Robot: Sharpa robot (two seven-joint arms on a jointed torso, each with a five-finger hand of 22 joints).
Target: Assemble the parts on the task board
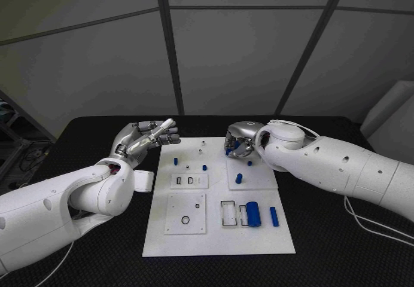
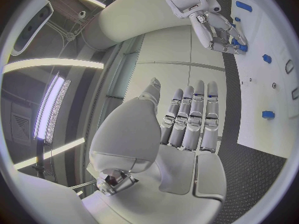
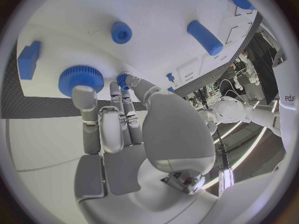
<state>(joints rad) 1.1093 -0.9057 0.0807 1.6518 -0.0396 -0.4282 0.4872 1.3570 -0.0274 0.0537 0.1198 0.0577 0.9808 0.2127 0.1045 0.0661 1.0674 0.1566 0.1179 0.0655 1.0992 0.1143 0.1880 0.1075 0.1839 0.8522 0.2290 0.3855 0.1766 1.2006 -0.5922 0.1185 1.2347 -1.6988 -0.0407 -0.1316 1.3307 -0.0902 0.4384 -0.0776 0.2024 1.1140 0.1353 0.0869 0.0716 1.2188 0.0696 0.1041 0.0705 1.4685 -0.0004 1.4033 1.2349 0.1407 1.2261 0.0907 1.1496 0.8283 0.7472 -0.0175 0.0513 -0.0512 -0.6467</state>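
Black counter (image 1: 86, 128) with bare margin all round the white task board (image 1: 220, 239), blue parts (image 1: 253, 213) scattered across it, left hand (image 1: 148, 136) raised off the board's far left corner, fingers straight and spread, empty, right hand (image 1: 240, 140) at the far edge, fingertips touching a blue gear (image 3: 81, 79).

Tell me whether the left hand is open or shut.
Open: the left hand holds nothing, its fingers straight, raised beside the board.

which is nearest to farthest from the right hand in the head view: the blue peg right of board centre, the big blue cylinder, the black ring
1. Blue peg, just below the right hand.
2. Big blue cylinder, lower right of the task board.
3. Black ring, lower left panel.
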